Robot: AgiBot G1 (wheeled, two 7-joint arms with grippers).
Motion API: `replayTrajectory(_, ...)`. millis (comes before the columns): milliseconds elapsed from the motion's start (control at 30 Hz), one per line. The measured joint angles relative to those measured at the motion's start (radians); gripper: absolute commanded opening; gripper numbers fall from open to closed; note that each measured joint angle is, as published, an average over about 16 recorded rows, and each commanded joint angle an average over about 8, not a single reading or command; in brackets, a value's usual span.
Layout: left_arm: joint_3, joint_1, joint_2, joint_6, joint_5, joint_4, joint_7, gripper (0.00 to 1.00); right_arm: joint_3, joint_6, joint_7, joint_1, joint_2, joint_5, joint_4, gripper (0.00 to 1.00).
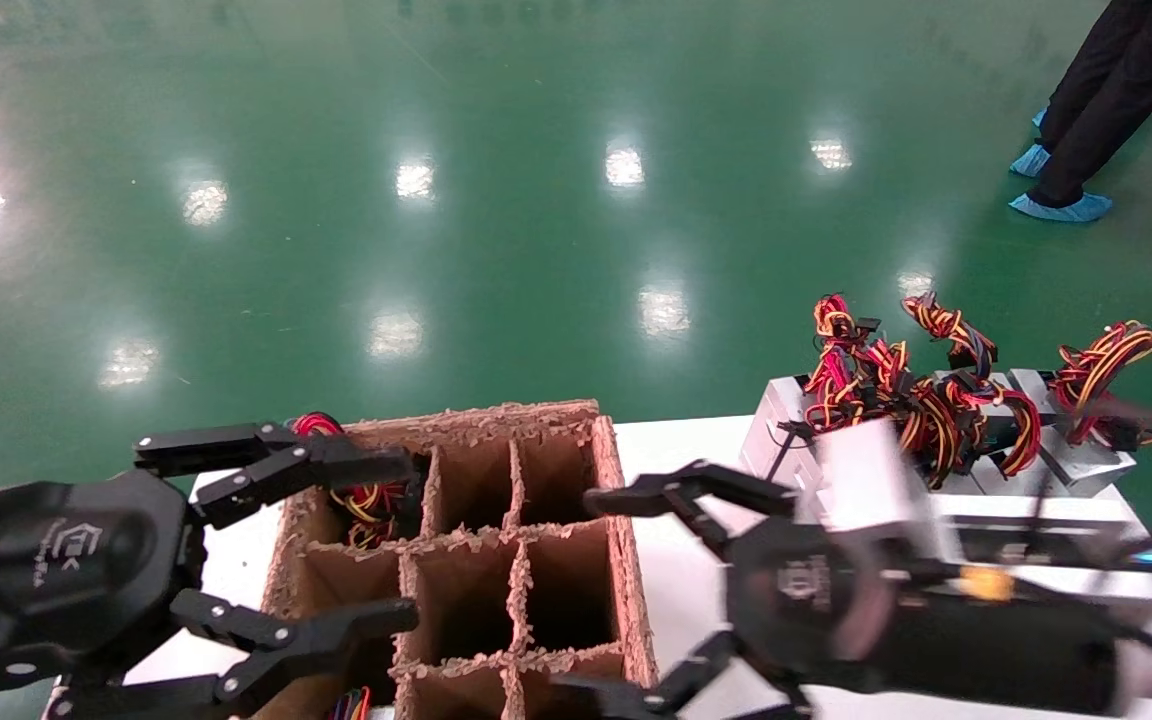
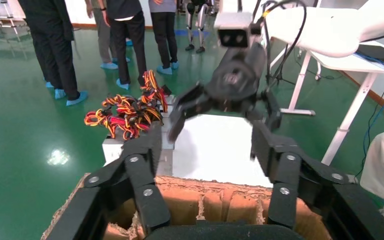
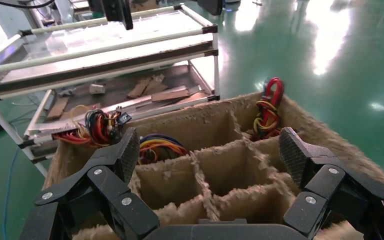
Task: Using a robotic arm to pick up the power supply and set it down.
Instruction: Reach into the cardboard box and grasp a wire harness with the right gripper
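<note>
Silver power supply (image 1: 946, 440) behind right pincer (image 1: 626, 590) | both pincers spread, empty; left pincer (image 1: 406, 540) over cardboard box (image 1: 626, 560)

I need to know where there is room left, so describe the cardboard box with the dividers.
The cardboard box is brown, open-topped and rough along its frayed edges. Cardboard dividers split it into a grid of upright compartments. It stands on the white table. Several compartments already hold wire bundles in red, yellow and black; the middle ones look empty. The open left end effector hangs above one end, and the open right end effector is at its other side.
</note>
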Motion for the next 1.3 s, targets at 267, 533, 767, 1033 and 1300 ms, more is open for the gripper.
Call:
replayTrajectory(267, 0.0, 0.0, 0.0, 0.0, 0.0, 0.0, 0.0, 0.0, -0.087, 0.049, 0.02, 0.041, -0.126, -0.122, 0.019, 1.0)
replayTrajectory(533, 0.0, 0.0, 0.0, 0.0, 0.0, 0.0, 0.0, 0.0, -0.17, 0.08, 0.05, 0.06, -0.234, -0.227, 0.03, 1.0)
replayTrajectory(767, 0.0, 0.0, 0.0, 0.0, 0.0, 0.0, 0.0, 0.0, -0.225, 0.103, 0.074, 0.05, -0.302, -0.291, 0.025, 1.0)
replayTrajectory(1033, 0.0, 0.0, 0.0, 0.0, 0.0, 0.0, 0.0, 0.0, -0.251, 0.145, 0.089, 0.027, -0.341, -0.333, 0.011, 0.35)
replayTrajectory(1300, 0.0, 0.0, 0.0, 0.0, 0.0, 0.0, 0.0, 0.0, -0.254, 0.186, 0.096, 0.009, -0.352, -0.356, -0.001, 0.0)
